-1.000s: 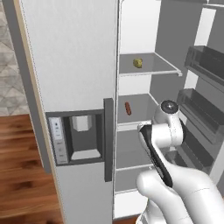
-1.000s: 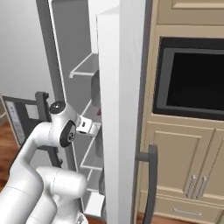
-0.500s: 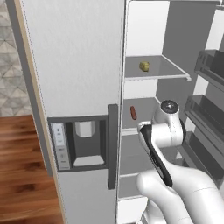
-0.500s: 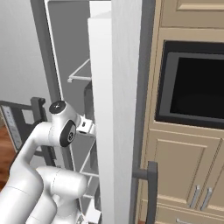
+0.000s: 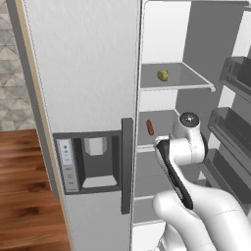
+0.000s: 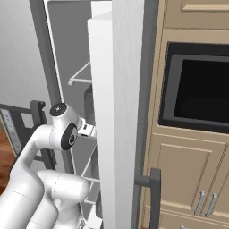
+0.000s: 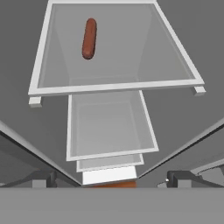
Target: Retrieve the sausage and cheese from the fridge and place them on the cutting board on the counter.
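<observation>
The grey fridge [image 5: 83,63] stands with its right door [image 6: 120,112] swung open. On the middle white shelf [image 7: 113,87] lies the dark red sausage [image 5: 149,127], seen in the hand view as the sausage [image 7: 89,38] a little left of the shelf's centre. One shelf higher sits the yellowish cheese [image 5: 163,75]. My gripper [image 7: 113,181] is open, holds nothing, and hangs in front of and above the sausage shelf, well short of the sausage. The arm's wrist [image 5: 188,142] is level with that shelf. The cutting board and the counter are out of view.
Dark door bins [image 5: 235,127] line the open door on the right. Lower shelves and a drawer [image 7: 109,127] lie under the sausage shelf. A built-in oven [image 6: 201,98] and beige cabinets [image 6: 188,170] stand right of the fridge. Wood floor [image 5: 24,186] is at the left.
The whole picture has shifted a little in both base views, so the base has driven slightly. The arm keeps the same pose. Sausage and cheese lie where they were.
</observation>
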